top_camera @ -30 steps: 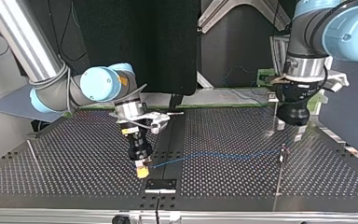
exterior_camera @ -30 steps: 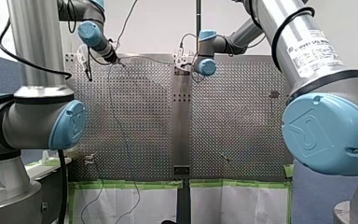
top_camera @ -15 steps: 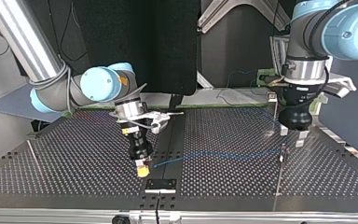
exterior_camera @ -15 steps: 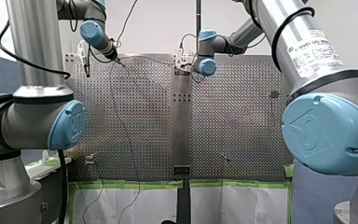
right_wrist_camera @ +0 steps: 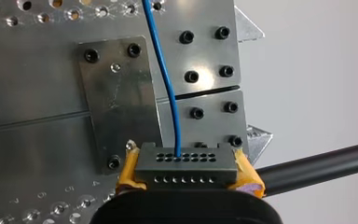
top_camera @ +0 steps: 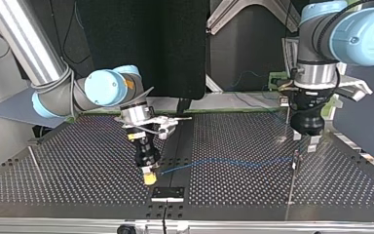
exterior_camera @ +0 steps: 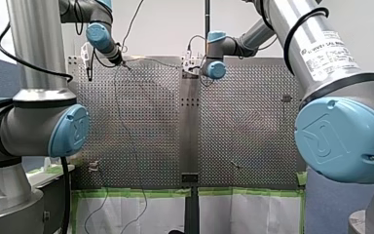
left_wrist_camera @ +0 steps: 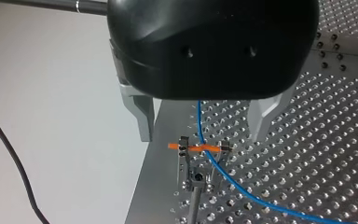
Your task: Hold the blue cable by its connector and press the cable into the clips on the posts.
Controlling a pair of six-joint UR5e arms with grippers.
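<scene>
The thin blue cable (top_camera: 224,162) stretches just above the perforated table (top_camera: 87,185). My right gripper (top_camera: 149,178), with yellow pads (right_wrist_camera: 129,173), is shut on the cable's grey connector (right_wrist_camera: 186,164) near the centre plate. At the top view's right the cable reaches a clip on a slim post (top_camera: 295,157). In the left wrist view the cable (left_wrist_camera: 228,179) passes through that clip (left_wrist_camera: 203,150), which carries an orange band. My left gripper (left_wrist_camera: 203,133) hangs open just above the clip, one metal finger (left_wrist_camera: 142,112) on each side. The same left gripper (top_camera: 305,141) is above the post.
Another thin post (top_camera: 288,119) stands behind the left gripper, and a slanted rod (top_camera: 35,165) lies at the top view's left. A small black plate (top_camera: 167,193) sits at the table's near edge. The front view shows more clips (exterior_camera: 93,165) (exterior_camera: 234,165) near the green-taped edge.
My left gripper has shifted slightly over the post and turned a little about its wrist. The right gripper and connector have stayed put.
</scene>
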